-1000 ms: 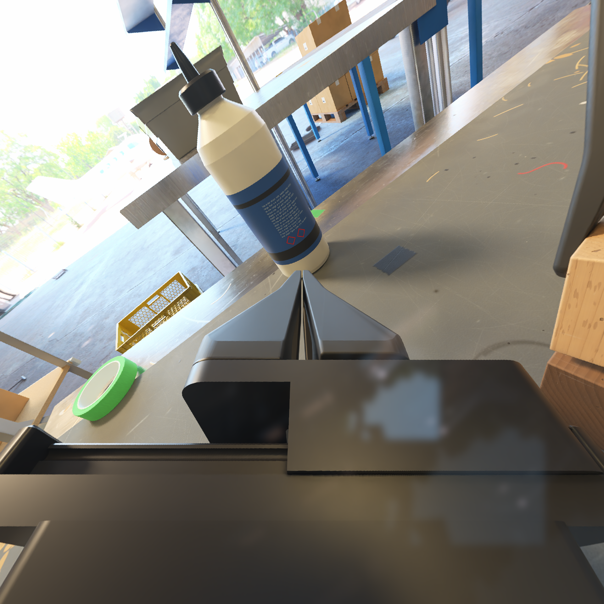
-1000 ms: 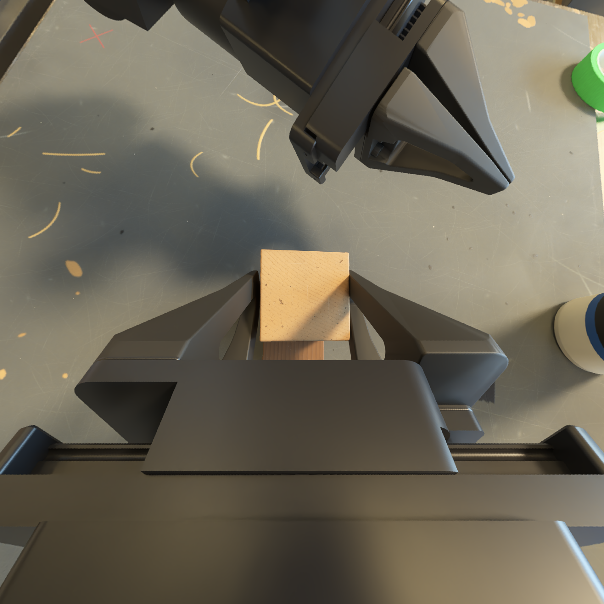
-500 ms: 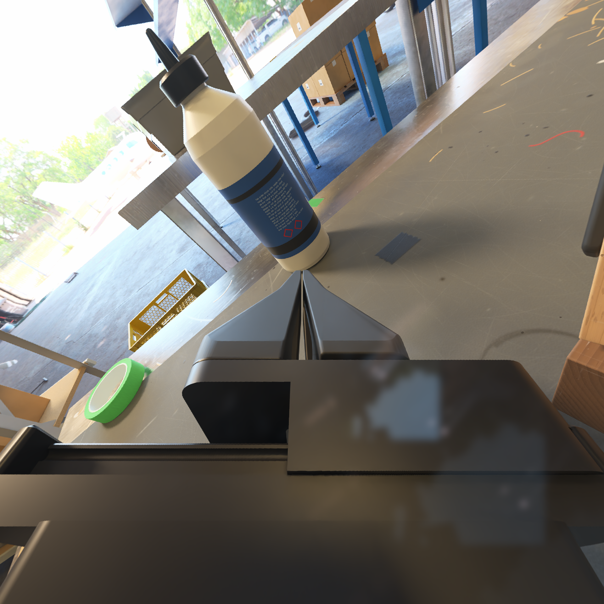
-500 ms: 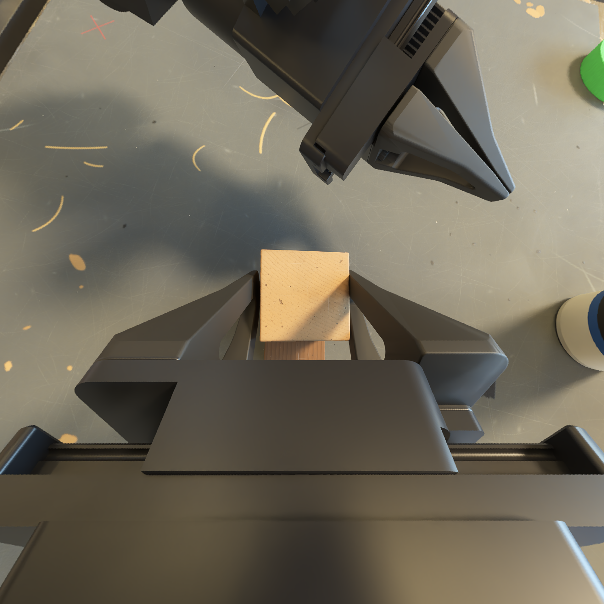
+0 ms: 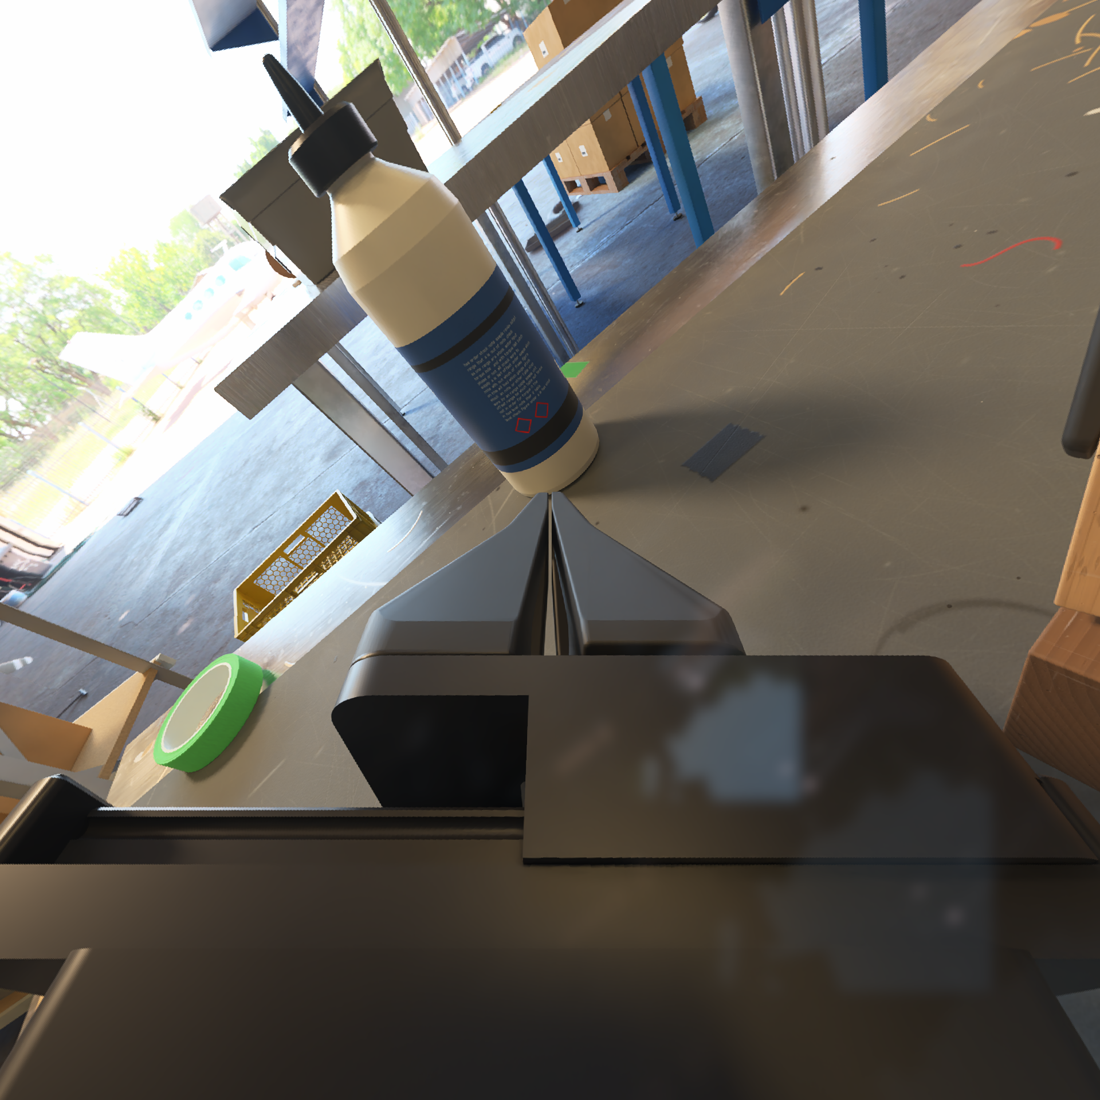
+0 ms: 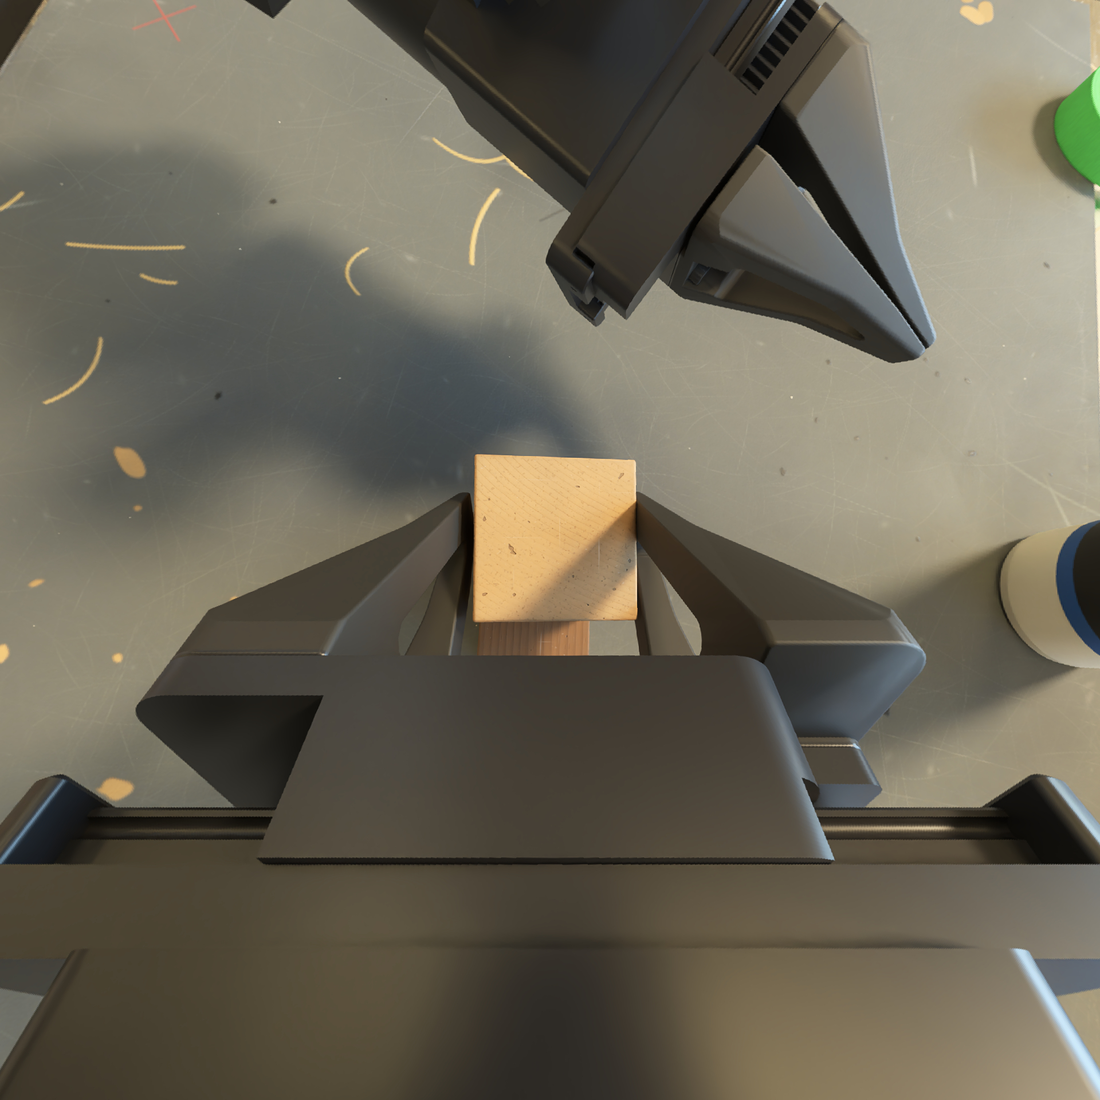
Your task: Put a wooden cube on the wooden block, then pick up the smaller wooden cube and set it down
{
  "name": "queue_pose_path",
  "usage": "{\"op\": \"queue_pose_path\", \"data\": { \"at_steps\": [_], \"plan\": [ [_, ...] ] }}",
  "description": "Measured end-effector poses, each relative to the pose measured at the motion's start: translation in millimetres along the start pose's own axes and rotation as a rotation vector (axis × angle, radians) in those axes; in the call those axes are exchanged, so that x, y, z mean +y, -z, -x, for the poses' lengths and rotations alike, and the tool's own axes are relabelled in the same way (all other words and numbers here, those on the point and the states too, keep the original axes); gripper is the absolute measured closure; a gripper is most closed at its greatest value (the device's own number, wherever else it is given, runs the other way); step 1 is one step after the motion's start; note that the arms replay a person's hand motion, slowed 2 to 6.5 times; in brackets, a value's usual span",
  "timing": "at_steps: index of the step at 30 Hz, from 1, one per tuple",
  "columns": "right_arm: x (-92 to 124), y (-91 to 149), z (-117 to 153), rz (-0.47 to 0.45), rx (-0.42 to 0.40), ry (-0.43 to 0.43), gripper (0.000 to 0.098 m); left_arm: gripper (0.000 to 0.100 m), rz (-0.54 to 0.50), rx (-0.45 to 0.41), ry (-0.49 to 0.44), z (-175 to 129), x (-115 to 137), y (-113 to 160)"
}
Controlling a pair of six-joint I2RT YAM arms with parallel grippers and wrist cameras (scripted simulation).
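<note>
In the right wrist view my right gripper (image 6: 553, 503) is shut on a light wooden cube (image 6: 553, 536), one finger on each side. The cube sits over a darker wooden block (image 6: 533, 638), of which only a sliver shows beneath it. I cannot tell whether they touch. My left gripper (image 5: 550, 500) is shut and empty, pointing at the foot of a glue bottle. It also shows in the right wrist view (image 6: 916, 351), beyond the cube to the right. In the left wrist view the cube (image 5: 1080, 553) and the block (image 5: 1059, 702) show at the right edge.
A cream and blue glue bottle (image 5: 452, 309) stands near the table's edge and also shows in the right wrist view (image 6: 1053, 595). A green tape roll (image 5: 205, 717) lies by that edge. A blue tape patch (image 5: 723, 451) is stuck on the grey mat.
My left gripper has drawn away from the cube and block, which slid toward the right edge of its view. My right gripper has stayed shut on the cube.
</note>
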State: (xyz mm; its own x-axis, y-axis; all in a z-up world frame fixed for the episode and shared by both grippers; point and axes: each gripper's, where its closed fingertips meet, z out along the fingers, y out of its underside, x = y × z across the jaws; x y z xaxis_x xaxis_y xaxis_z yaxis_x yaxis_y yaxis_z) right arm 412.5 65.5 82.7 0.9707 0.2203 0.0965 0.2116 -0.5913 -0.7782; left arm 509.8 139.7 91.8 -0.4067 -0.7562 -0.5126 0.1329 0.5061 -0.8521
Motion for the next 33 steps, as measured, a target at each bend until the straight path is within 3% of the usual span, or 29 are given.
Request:
{"op": "queue_pose_path", "data": {
  "at_steps": [33],
  "plan": [
    [2.0, -0.6, 0.0, 0.057, 0.059, 0.022, 0.0546, 0.099, -0.013, -0.008, 0.008, 1.7, -2.8, 0.2]
  ]
}}
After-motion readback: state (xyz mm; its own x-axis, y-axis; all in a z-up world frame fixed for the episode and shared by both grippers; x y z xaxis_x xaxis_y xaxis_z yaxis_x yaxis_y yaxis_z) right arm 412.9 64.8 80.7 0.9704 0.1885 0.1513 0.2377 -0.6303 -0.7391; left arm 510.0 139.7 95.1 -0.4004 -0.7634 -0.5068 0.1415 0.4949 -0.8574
